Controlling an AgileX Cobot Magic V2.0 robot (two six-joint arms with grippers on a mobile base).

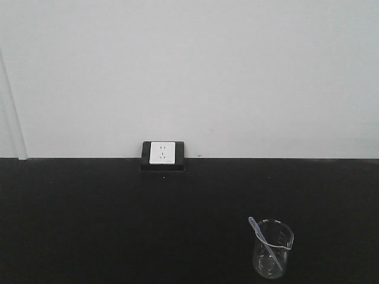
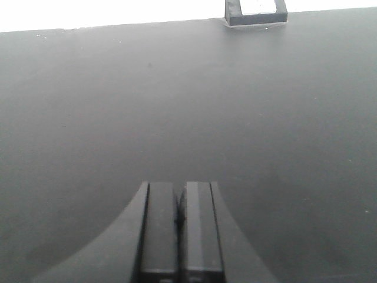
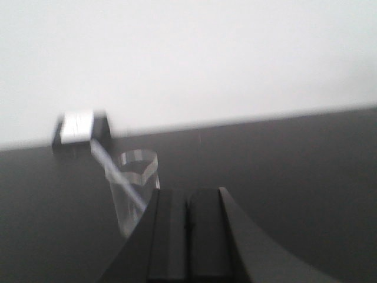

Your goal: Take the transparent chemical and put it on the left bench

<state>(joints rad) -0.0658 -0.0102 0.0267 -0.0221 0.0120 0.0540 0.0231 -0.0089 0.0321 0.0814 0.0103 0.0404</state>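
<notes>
Pressing together with nothing between them, the jaws of the right gripper [image 3: 187, 203] are being shown shut at bottom centre of the right wrist view, and the left gripper [image 2: 181, 200] is being shown closed and empty. The transparent chemical [image 3: 134, 188] is being seen just left of that gripper; in the front view it is standing upright at lower right, a pale dropper [image 1: 265, 241] leaning inside. Opening wide before closing level around it is being judged necessary. A matte black worktop [image 1: 89, 225], a white socket [image 1: 162, 152] and a plain wall [image 1: 237, 71] are being shown; the left bench is not being seen
</notes>
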